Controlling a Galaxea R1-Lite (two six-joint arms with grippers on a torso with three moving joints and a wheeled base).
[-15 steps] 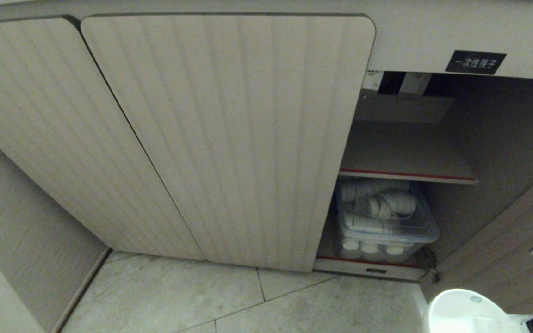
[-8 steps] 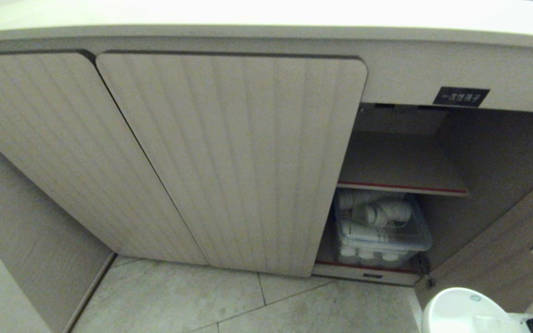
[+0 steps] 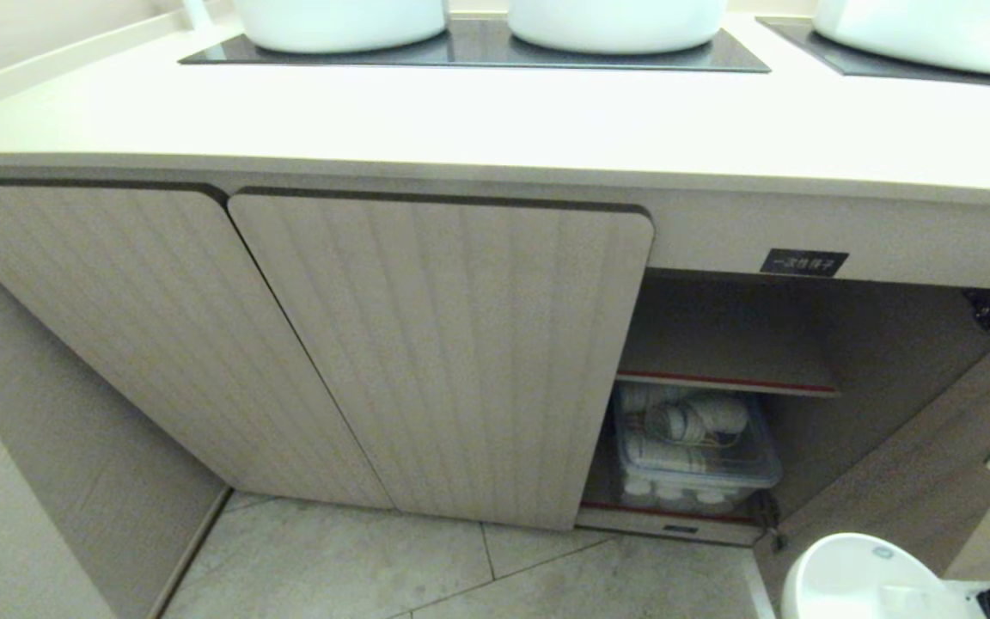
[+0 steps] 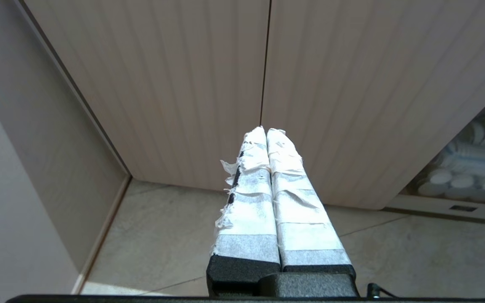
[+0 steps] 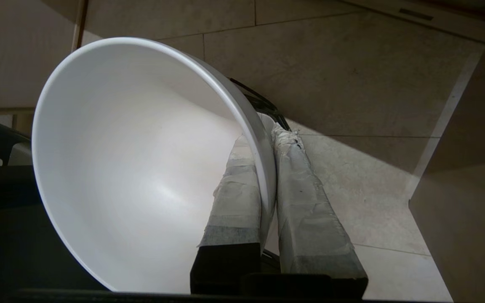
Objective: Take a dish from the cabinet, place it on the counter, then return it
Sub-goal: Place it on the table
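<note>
The dish, a plain white deep bowl, hangs over the tiled floor with my right gripper shut on its rim, one finger inside and one outside. In the head view the dish shows at the lower right, in front of the open cabinet compartment. The cream-white counter runs along the top above the ribbed doors. My left gripper is shut and empty, pointing at the closed doors.
Three large white pots stand on black hob panels at the counter's back. Below the red-edged shelf, a clear plastic box holds white cups. The open door stands at the right, under a black label.
The whole head view has slid downward as the camera rose: the counter top, hobs and pots have come into sight. The dish keeps its place at the lower right.
</note>
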